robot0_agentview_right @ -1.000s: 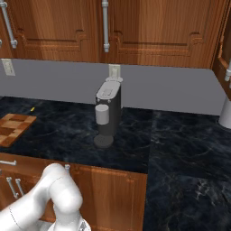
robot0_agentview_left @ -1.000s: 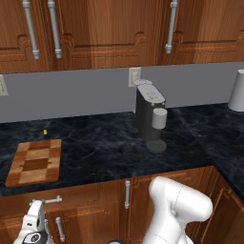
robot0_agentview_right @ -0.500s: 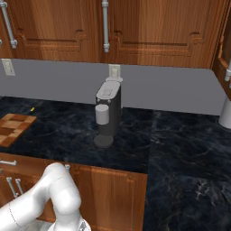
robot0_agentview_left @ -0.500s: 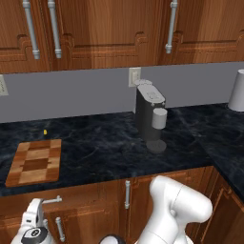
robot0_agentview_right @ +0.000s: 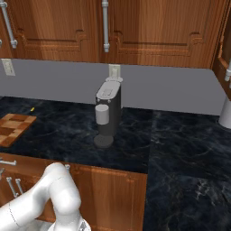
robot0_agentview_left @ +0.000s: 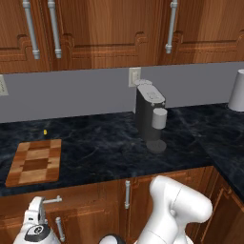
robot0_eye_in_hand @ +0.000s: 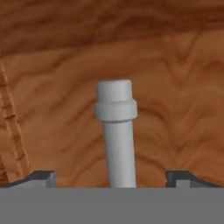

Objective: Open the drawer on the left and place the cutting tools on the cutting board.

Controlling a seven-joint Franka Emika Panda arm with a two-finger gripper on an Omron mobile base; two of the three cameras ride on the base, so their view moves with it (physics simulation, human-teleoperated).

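Note:
The drawer (robot0_agentview_left: 19,206) is the wooden front under the counter at the far left, and it is closed. Its silver bar handle (robot0_agentview_left: 51,200) (robot0_agentview_right: 7,161) stands close up in the hand view (robot0_eye_in_hand: 115,131), running between my two fingertips. My gripper (robot0_agentview_left: 40,208) (robot0_eye_in_hand: 111,177) is open, one fingertip (robot0_eye_in_hand: 41,177) on each side of the bar, not touching it. The checkered cutting board (robot0_agentview_left: 35,162) (robot0_agentview_right: 13,128) lies on the dark counter above the drawer. The cutting tools are hidden.
A dark coffee machine (robot0_agentview_left: 150,116) (robot0_agentview_right: 107,113) with a pale cup stands mid-counter. A white jar (robot0_agentview_left: 237,90) stands at the far right. Cabinet doors with vertical silver handles (robot0_agentview_left: 127,194) sit below the counter. A tiny yellow object (robot0_agentview_left: 45,132) lies behind the board.
The hand has risen slightly at the drawer handle and the arm's lower links have shifted a little. The jaws stay open.

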